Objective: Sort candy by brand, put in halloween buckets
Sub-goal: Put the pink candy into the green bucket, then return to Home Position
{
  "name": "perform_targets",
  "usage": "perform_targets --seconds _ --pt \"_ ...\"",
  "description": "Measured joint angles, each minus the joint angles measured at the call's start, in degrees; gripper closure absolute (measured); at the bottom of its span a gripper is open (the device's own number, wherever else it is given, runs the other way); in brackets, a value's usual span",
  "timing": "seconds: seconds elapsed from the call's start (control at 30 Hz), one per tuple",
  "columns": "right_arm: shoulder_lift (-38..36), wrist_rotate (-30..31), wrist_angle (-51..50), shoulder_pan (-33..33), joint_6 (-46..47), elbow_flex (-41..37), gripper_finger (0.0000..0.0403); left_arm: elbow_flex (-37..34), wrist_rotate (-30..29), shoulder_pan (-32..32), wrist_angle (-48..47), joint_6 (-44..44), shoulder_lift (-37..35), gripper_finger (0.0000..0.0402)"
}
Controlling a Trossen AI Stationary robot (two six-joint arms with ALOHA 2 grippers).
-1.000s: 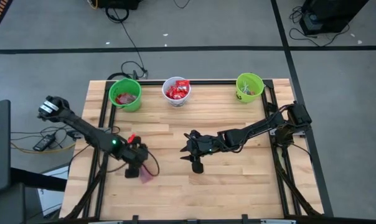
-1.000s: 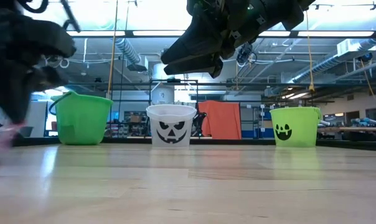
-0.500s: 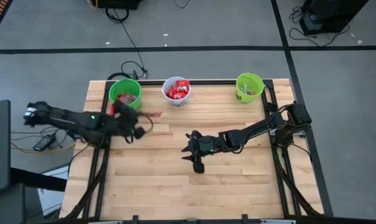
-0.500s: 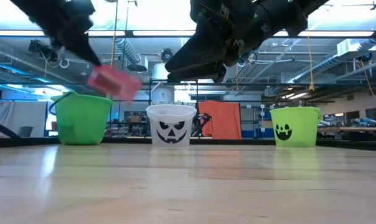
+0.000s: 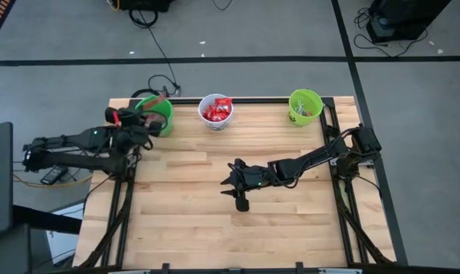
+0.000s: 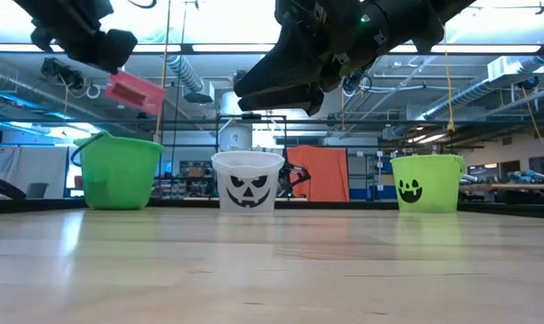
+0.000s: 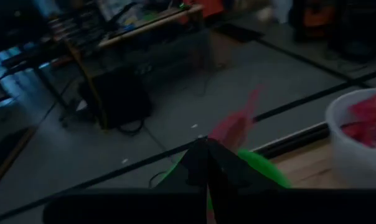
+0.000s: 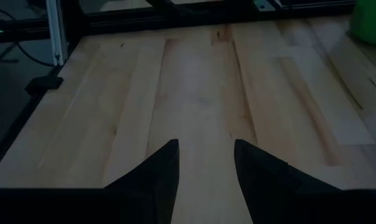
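1. High view: the left gripper (image 5: pixel 138 122), clamped on a pinkish-red packet (image 5: pixel 158 100), hangs at the far-left green bucket (image 5: pixel 155 114), the packet's long axis slanting over its rim.
2. The right gripper (image 5: pixel 231 183) hangs open, empty, mid-table, well apart.

A wooden counter (image 5: pixel 215 221) lies beneath the jaws; beyond it, black cables (image 5: pixel 158 53) cross the grey floor (image 5: pixel 253 30).

Grey carpet floor (image 5: pixel 253 30), wooden table (image 5: pixel 215 221), ceiling lights (image 6: pixel 218 48).
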Motion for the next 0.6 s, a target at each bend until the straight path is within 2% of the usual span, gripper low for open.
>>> perform_targets --seconds 0.23,0.5,0.6 --pt "0.0 -0.16 0.0 0.0 -0.02 0.0 0.0238 0.0 0.76 4.19 -4.05 -0.8 0.25 0.0379" --pt "0.0 -0.18 -0.02 0.07 -0.02 -0.02 0.0238 0.0 0.43 6.73 -4.06 -0.8 0.27 0.0294" --pt "0.0 -0.18 -0.02 0.07 -0.02 -0.02 0.0238 0.0 0.49 7.32 -4.06 0.06 0.27 0.0274"
